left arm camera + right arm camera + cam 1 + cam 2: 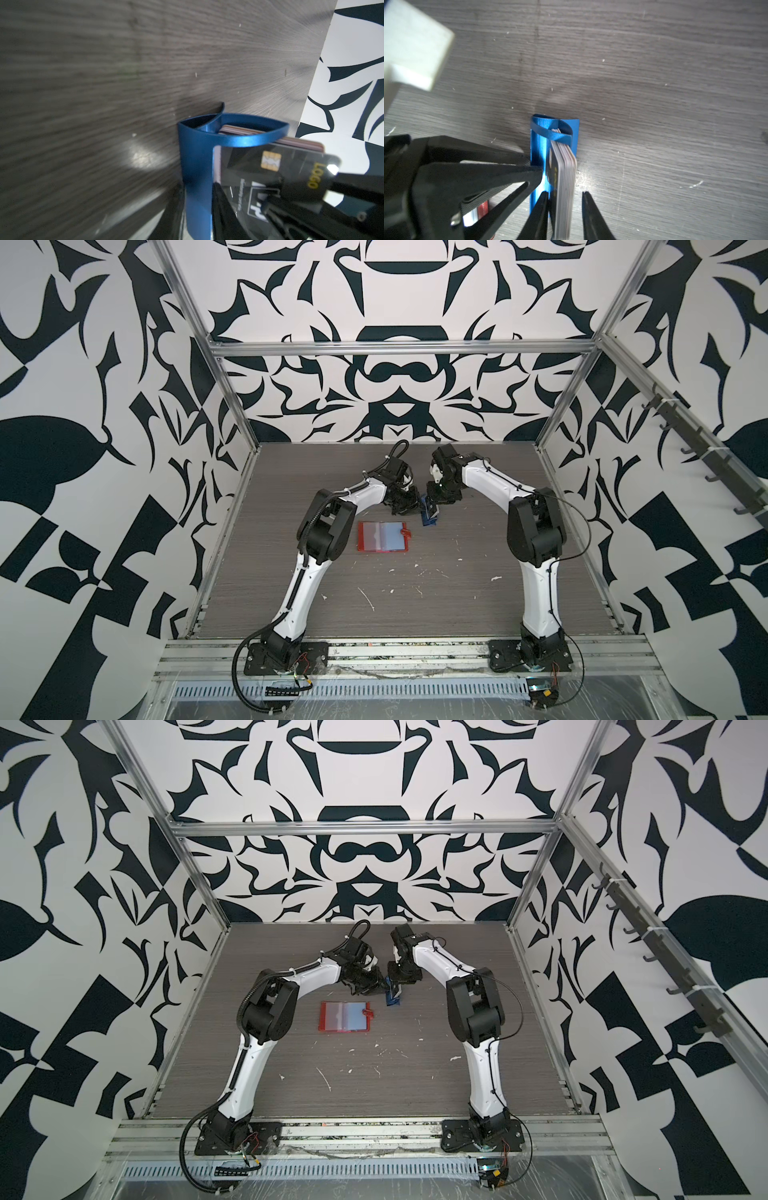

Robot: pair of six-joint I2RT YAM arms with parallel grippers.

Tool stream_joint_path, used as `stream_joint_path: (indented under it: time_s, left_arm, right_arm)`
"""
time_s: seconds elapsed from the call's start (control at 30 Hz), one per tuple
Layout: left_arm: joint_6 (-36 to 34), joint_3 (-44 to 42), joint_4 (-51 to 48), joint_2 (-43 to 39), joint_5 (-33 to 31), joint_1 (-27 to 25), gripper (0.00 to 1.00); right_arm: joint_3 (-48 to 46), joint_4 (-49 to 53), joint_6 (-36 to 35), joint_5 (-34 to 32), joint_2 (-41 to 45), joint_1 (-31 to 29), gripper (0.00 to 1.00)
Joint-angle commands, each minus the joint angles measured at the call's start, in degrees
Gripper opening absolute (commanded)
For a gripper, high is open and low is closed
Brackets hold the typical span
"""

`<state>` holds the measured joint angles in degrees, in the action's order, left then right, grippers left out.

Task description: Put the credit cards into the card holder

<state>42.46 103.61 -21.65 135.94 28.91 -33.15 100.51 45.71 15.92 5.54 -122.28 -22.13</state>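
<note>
The right gripper (562,194) is holding its jaws partly open, straddling the upright stack of credit cards (565,176). One jaw is sitting just beside the dark outer card, and the other is standing clear of the stack. The left gripper (196,207) is pinching the side wall of the blue rack (536,145) with narrowly set jaws. The rack is standing on the tabletop (415,593), cradling the cards. The red card holder (384,536) is lying open and flat nearby, toward the arm bases, untouched.
</note>
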Motion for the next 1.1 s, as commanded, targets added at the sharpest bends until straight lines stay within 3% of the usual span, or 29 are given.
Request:
stream_joint_path:
  time_s: [0.0,0.37,0.67,1.07]
  left_arm:
    - [0.26,-2.18,-5.38,0.29,-3.67,0.01,0.26]
    - [0.27,-2.09,-5.36,0.44,-3.68,0.01,0.27]
    - [0.34,-2.04,-5.37,0.66,-3.74,0.01,0.26]
    - [0.33,-2.1,-5.18,0.73,-3.22,0.01,0.26]
  right_arm:
    - [2.29,3.25,-1.18,-4.11,3.58,0.29,0.29]
    - [3.05,4.47,-1.56,-5.34,4.15,0.16,0.28]
    - [3.31,4.89,-1.69,-5.37,4.59,-0.06,0.21]
    - [3.67,5.35,-1.79,-5.36,5.29,-0.46,0.02]
